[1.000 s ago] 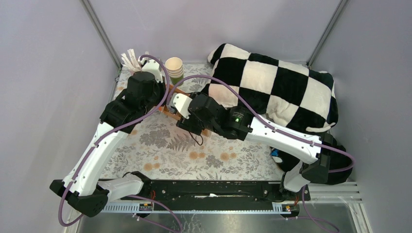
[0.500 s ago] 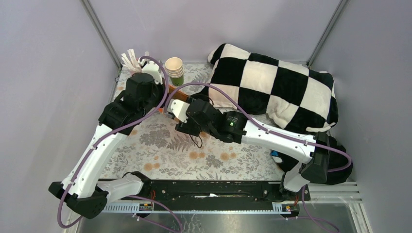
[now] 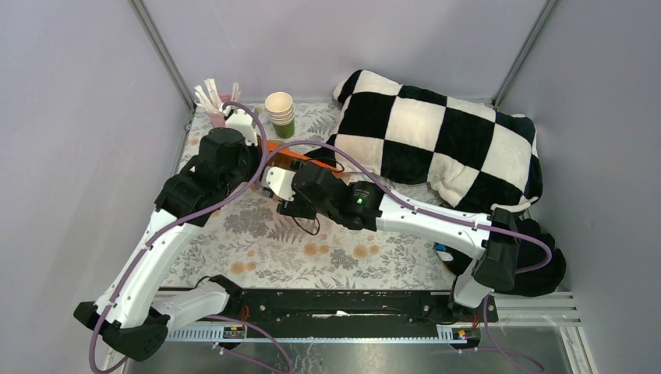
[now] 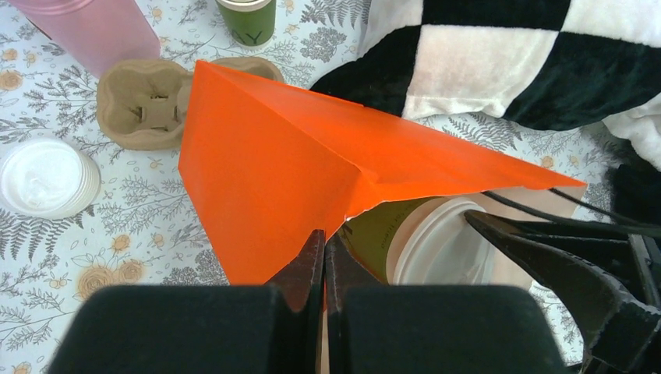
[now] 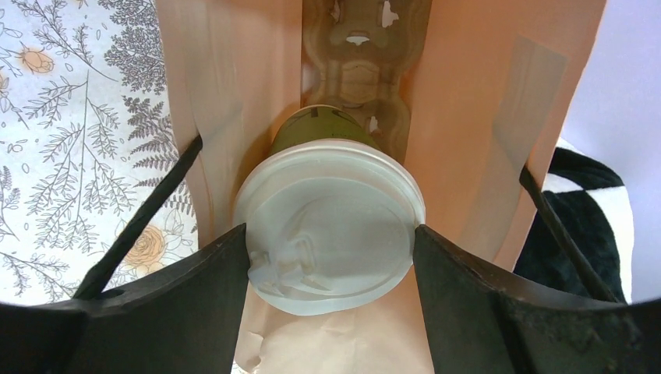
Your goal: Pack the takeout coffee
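Observation:
The takeout coffee (image 5: 335, 202), a green cup with a white lid, lies on its side in the mouth of an orange paper bag (image 4: 281, 156). My right gripper (image 5: 330, 234) is shut on it, one finger pressing each side of the lid. In the left wrist view the takeout coffee (image 4: 436, 241) shows under the bag's raised edge, with a right finger (image 4: 546, 257) beside it. My left gripper (image 4: 323, 249) is shut on that front edge of the bag and holds it up. From above, only a strip of the bag (image 3: 290, 158) shows between the two wrists.
A pulp cup carrier (image 4: 148, 105) lies behind the bag, and a stack of white lids (image 4: 43, 175) to its left. A stack of lidless cups (image 3: 280, 111) and a pink cup of stirrers (image 3: 214, 105) stand at the back. A checkered pillow (image 3: 444, 140) fills the back right.
My right gripper has moved left with the coffee, deeper towards the bag. The left arm has shifted slightly left and nearer, still pinching the bag's edge.

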Tool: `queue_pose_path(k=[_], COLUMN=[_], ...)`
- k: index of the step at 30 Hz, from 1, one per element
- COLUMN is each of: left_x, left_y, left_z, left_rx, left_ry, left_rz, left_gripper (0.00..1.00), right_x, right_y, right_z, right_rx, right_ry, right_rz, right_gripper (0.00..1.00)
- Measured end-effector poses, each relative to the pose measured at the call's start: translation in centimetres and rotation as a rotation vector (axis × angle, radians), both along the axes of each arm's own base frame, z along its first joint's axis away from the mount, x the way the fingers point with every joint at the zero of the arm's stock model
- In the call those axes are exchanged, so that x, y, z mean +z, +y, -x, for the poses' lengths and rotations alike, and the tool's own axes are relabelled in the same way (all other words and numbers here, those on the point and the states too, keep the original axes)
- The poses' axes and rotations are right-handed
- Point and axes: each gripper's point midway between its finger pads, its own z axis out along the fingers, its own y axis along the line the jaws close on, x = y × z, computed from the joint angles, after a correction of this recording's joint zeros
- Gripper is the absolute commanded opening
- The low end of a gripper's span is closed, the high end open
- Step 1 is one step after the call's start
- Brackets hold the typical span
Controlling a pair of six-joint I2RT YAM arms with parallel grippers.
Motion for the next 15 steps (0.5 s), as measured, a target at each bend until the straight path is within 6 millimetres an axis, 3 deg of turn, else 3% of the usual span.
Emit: queue_pose_path(k=[15], left_x=[-2.0], left_y=[0.9], left_z=[0.9], left_rx=[0.015], left_ry=[0.023], left_rz=[-0.023], left_gripper=[0.00], right_x=[-1.8], right_y=[0.8], right_z=[-0.2], right_rx=[0.079], right_ry=[-0.026], right_rz=[0.015], right_gripper=[0.66])
